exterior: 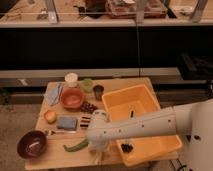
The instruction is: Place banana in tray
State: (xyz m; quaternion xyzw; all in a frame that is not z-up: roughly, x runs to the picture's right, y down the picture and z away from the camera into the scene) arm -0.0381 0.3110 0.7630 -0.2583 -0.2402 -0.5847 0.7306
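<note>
- The tool [97, 150] hangs low over the front edge of the worktop [50, 156], just left of the tray's front-left corner. The wrist above hides it, so I cannot tell whether it is spread or closed.
- The white arm [145, 127] reaches in from the right, crossing the front half of the tray.
- Banana [98, 157]: only a pale yellowish sliver shows right under the tool, at the worktop's front edge. It is outside the tray, and I cannot tell whether it is gripped.
- The tray [150, 107] fills the right side of the worktop. A small dark thing [125, 147] lies in it near the front wall.
- A green vegetable [75, 146] lies flat just left of the tool.
- A maroon bowl [32, 144] sits at the front-left corner.
- An orange bowl [72, 97] stands further back, well left of the tray.
- A round fruit [50, 116] sits beside a blue-grey sponge [66, 122].
- A white cup [71, 78], a green cup [87, 84] and a dark cup [98, 91] stand along the back.
</note>
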